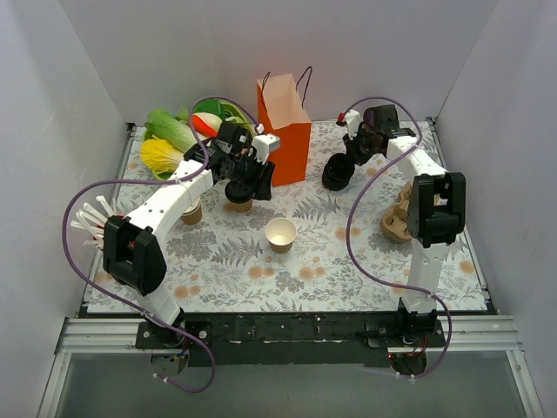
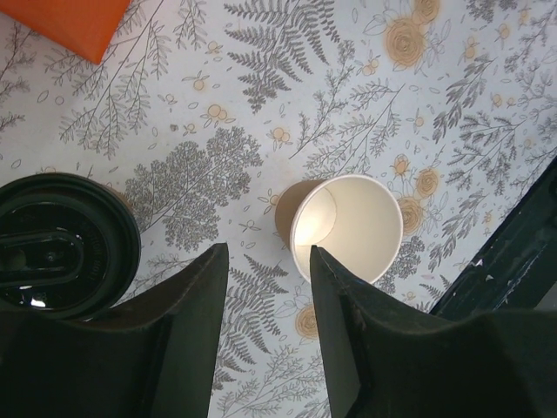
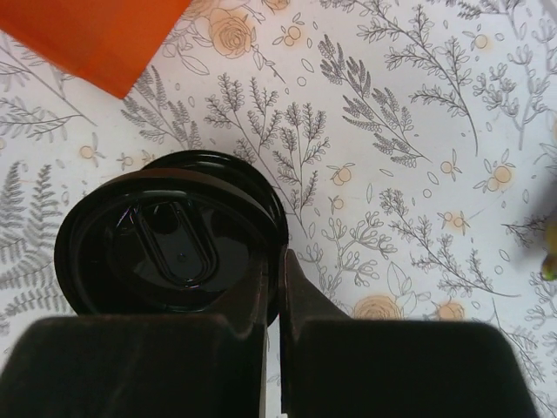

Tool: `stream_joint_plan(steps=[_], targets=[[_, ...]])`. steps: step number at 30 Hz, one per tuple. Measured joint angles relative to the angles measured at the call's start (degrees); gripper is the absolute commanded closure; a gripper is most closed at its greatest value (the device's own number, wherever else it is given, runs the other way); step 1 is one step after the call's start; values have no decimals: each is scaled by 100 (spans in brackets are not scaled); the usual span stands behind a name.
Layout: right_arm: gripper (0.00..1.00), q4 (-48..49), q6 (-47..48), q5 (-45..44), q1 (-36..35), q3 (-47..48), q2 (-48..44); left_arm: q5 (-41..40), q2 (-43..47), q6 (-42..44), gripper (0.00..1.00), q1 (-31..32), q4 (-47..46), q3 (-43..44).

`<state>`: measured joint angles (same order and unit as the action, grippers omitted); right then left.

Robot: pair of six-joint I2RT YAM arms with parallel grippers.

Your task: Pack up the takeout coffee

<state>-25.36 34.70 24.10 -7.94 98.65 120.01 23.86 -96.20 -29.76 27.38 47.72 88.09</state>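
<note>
Two grippers at work: right gripper (image 3: 274, 287) pinching a black lid (image 3: 165, 235) off its stack for capping; left gripper (image 2: 265, 287) spread beside a lidded cup (image 2: 61, 248), open cup (image 1: 280, 234) waiting.

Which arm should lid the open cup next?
Right. The right claw is pinched on a black lid. The left claw is open and empty; the open cup stands mid-table.

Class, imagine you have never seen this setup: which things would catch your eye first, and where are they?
The bright orange paper bag stands open at the back centre of the floral table. An open, lidless kraft cup sits alone mid-table. To the bag's right, the right gripper pinches the rim of a black lid.
</note>
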Motion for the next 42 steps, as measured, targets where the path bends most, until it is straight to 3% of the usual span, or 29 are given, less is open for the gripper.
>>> stream_joint_plan(steps=[6,8,15,22,26,31,34,42], targets=[[99,-66,-57,260,0,-273,-887,743,308,173,53,-22,-758,-306],[99,-170,-120,483,0,-282,-1196,1110,599,494,47,-31,-1056,-544],[99,-931,-599,1244,-205,-448,-1751,1941,1508,2994,41,243,-1912,-988],[99,-1449,-1318,1744,-1043,-1156,-2168,1985,1532,5523,35,1143,-2271,-1401],[99,-1482,-1604,1978,-1259,-1165,-2330,2022,1447,6424,35,1399,-2197,-1521],[99,-1482,-1799,2118,-1259,-1165,-2428,1882,1130,7138,41,1517,-1764,-1228],[99,-1473,-1873,2173,-1259,-1193,-2455,1569,973,7372,50,1606,-1635,-1178],[99,-1504,-1952,2157,-1266,-1429,-2669,940,1005,7305,70,1895,-1937,-1272]])
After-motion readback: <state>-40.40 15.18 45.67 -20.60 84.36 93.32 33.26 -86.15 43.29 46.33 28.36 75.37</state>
